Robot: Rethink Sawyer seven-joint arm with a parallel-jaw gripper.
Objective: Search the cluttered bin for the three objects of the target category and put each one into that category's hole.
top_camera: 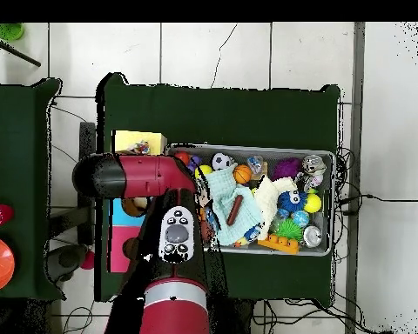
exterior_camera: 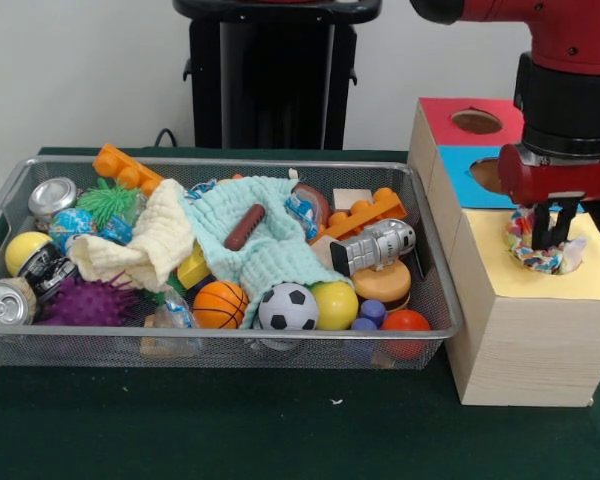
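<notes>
- Mesh bin [exterior_camera: 435, 290] on the green desk [exterior_camera: 280, 420], crammed with toys.
- Along the bin's left end in the front view: two cans [exterior_camera: 52, 196], a yellow ball [exterior_camera: 24, 248], a purple spiky ball [exterior_camera: 88, 303], a green spiky toy [exterior_camera: 107, 200] and an orange brick [exterior_camera: 126, 168].
- Across the middle: a pale-yellow cloth [exterior_camera: 145, 245] beside a mint cloth [exterior_camera: 270, 245], with a brown sausage-shaped toy [exterior_camera: 245, 227] lying on the mint one.
- At the front wall: a basketball [exterior_camera: 220, 304], a soccer ball [exterior_camera: 288, 307], another yellow ball [exterior_camera: 336, 305], a red ball [exterior_camera: 407, 323].
- Toward the right end: a silver toy [exterior_camera: 375, 245], a toy burger [exterior_camera: 383, 284], a second orange brick [exterior_camera: 365, 213].
- No readable writing or brand on the cans or toys.
- Three wooden boxes right of the bin in the front view: red-topped [exterior_camera: 450, 125] farthest, blue-topped [exterior_camera: 470, 175] in the middle, yellow-topped [exterior_camera: 540, 300] nearest.
- Round holes show in the red and blue tops.
- Patterned fabric [exterior_camera: 536, 254], multicoloured, scrunched at the hole [exterior_camera: 564, 270] of the yellow box, partly sunk in.
- Tool [exterior_camera: 550, 232] directly above that hole, black fingers [exterior_camera: 563, 225] set close together and reaching down into the fabric; cannot tell whether pinching it or let go.
- In the overhead view, the arm covers part of the boxes and the tool is hidden.
</notes>
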